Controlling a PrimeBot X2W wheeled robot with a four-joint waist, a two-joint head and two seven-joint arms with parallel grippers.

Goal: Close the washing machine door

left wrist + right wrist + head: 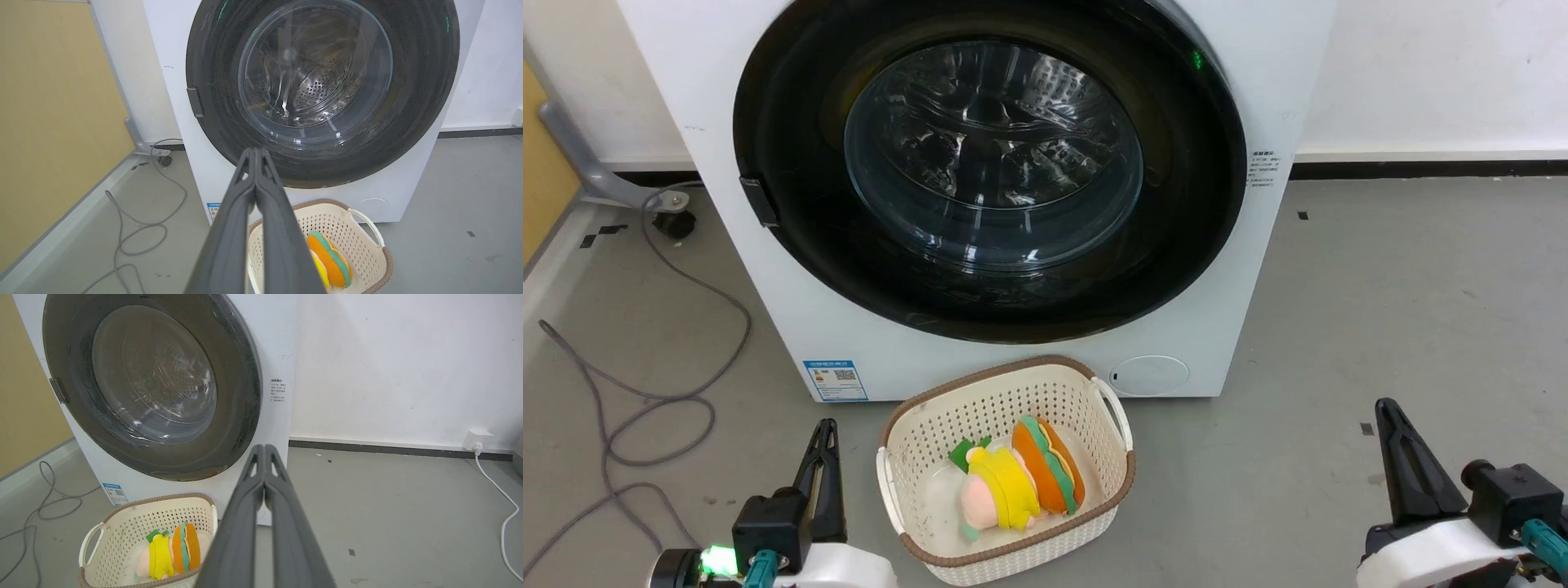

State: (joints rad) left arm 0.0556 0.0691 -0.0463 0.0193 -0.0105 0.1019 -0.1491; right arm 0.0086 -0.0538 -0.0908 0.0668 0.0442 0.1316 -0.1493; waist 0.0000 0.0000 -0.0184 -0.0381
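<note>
Against the far wall (1421, 73), the washing machine (768, 286) stands with the washing machine door (988, 163) lying flat in its front. It seems shut, though I cannot tell whether the latch (760, 202) on its left edge has caught. Just before it on the grey floor (1380, 310) sits a cream basket (1005, 371) with plush toys (1021, 482) inside. The left gripper (827, 429) hangs at the near left and the right gripper (1387, 408) at the near right. Each has its fingers pressed together on nothing, well apart from the door.
</note>
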